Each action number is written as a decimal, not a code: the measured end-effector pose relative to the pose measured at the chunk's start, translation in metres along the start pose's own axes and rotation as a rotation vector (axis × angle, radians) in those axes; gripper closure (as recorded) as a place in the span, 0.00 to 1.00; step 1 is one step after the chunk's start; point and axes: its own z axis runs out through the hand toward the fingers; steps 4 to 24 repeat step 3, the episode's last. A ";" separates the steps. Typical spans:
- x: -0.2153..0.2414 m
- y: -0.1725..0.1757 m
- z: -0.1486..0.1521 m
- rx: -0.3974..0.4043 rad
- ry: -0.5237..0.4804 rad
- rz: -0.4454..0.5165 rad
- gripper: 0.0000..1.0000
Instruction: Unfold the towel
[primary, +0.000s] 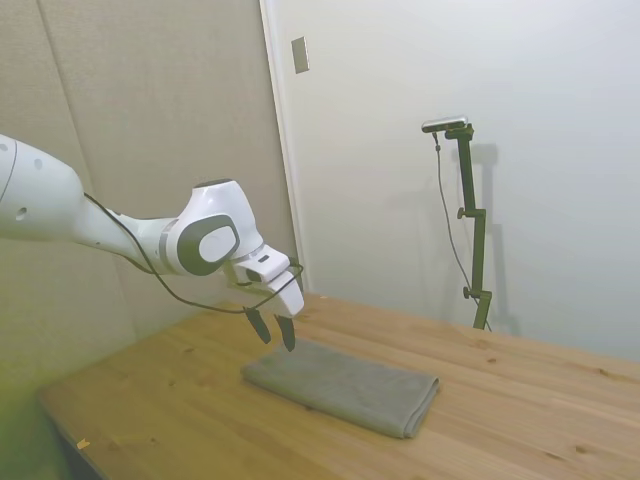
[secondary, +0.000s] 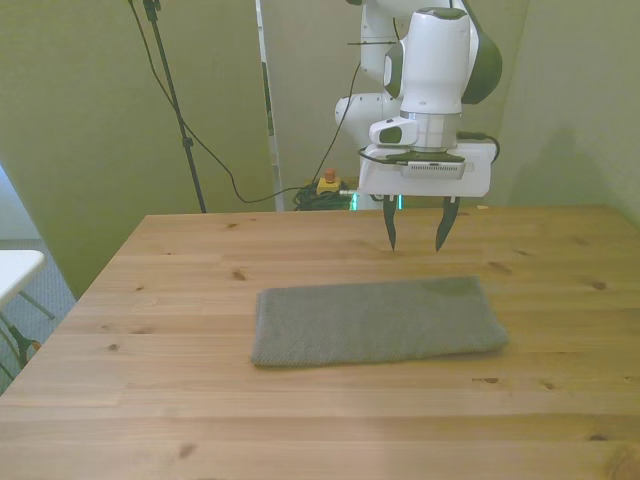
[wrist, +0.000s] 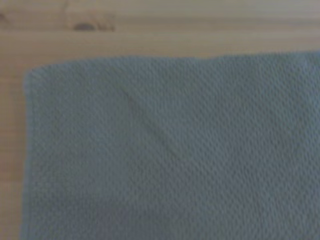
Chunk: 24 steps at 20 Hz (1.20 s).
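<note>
The towel (secondary: 375, 321) is a grey-olive terry cloth lying folded flat in a long rectangle on the wooden table (secondary: 200, 420). It also shows in the side view, the towel (primary: 345, 385), and its corner fills the wrist view, the towel (wrist: 175, 160). My gripper (secondary: 415, 235) hangs open a little above the table, over the towel's far edge near its end at the front view's right. In the side view the gripper (primary: 274, 333) has dark fingers pointing down with nothing between them.
The table's wood (primary: 520, 420) runs bare around the towel on all sides. Cables and a red-and-yellow button box (secondary: 326, 182) lie on the floor behind the table. A white surface (secondary: 15, 270) stands off the table at the front view's left.
</note>
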 end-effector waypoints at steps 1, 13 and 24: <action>-0.001 -0.001 0.000 -0.007 -0.019 0.007 0.00; -0.002 -0.002 -0.004 -0.006 -0.044 0.020 0.00; -0.002 -0.002 -0.004 -0.006 -0.044 0.020 0.00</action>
